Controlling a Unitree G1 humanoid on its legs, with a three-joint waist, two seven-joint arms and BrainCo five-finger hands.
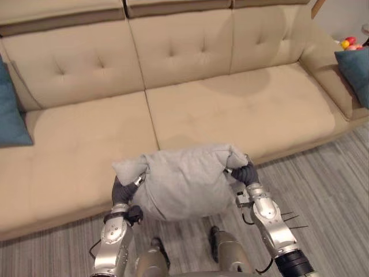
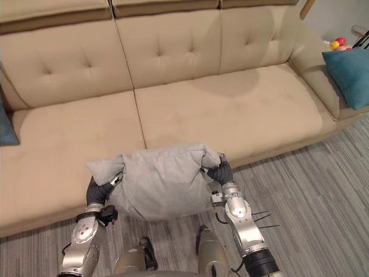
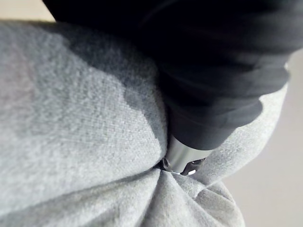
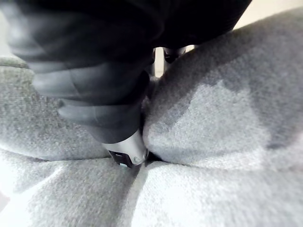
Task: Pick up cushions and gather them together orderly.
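The left hand (image 1: 122,190) is pressed to the left end of the grey cushion (image 1: 181,182), and its fingers are curled into the cloth. In its wrist view one silver finger (image 3: 181,160) is dug into a fold, and the cloth is bunched up around it. One corner of the cushion can be seen poking out past this hand. The grey cushion is held up between the two hands, just in front of the sofa (image 1: 242,109). Its top is over the front edge of the seat and its bottom is over the floor (image 1: 328,184). It is squashed a bit and puffed out in the middle. The right hand (image 1: 248,173) is closed on the right end in the same way. There a silver finger (image 4: 127,153) is sunk into a crease, and a fat roll of cloth is pinched beside it. Farther back, a blue cushion (image 1: 8,115) is leaned at the far left end of the sofa. A second blue cushion (image 2: 349,72) is propped at the far right end, by the sofa's arm. A few bright balls (image 2: 335,42) are seen just behind it.
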